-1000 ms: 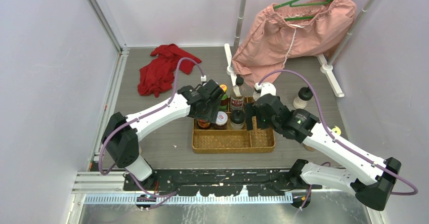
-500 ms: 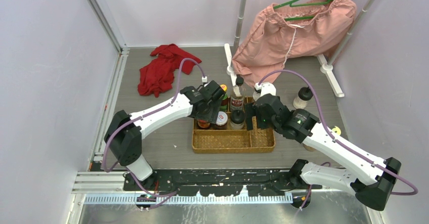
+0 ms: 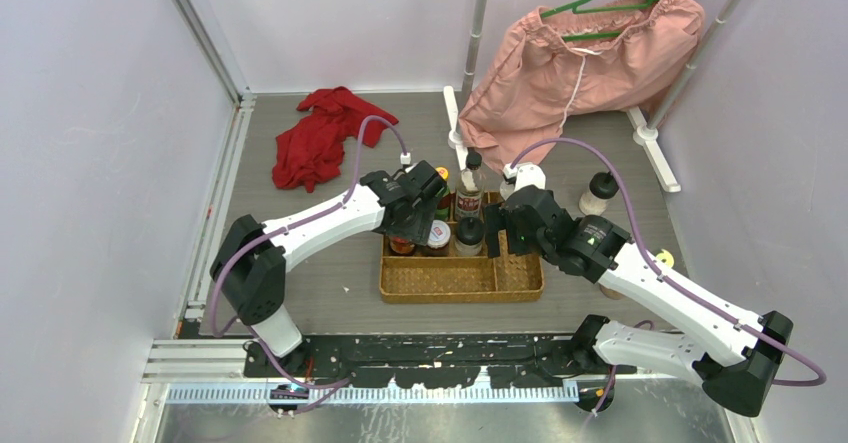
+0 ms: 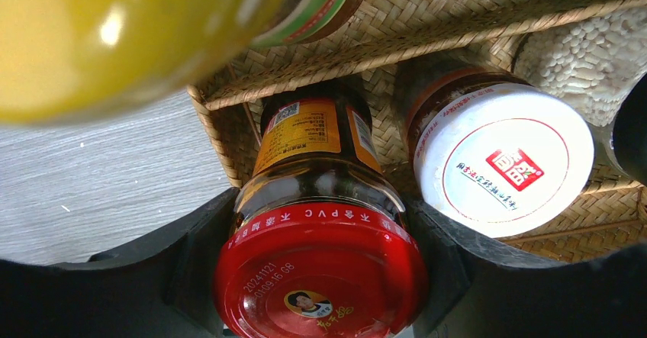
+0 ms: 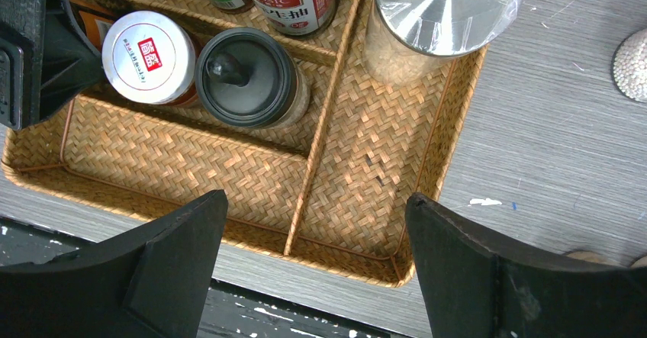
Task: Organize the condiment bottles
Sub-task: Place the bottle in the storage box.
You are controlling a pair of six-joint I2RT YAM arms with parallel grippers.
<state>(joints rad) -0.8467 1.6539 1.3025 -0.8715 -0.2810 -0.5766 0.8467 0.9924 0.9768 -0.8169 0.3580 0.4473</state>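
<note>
The tabletop point(image 3: 330, 283) carries a wicker tray point(image 3: 460, 281). Right fingers point(image 5: 175, 254) are spread wide and empty, above the tray's near right compartments. Left fingers point(image 4: 168, 277) clasp the red-lidded jar point(image 4: 320, 277), upright at the left end of the tray's middle compartment, beside the white-lidded jar point(image 4: 503, 159) and black-lidded shaker point(image 5: 246, 75).

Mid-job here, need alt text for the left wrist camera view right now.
A red-lidded jar sits clamped in the left gripper, standing at the left end of the wicker tray's middle compartment. A white-lidded jar stands just right of it, and a blurred yellow cap fills the upper left.
</note>
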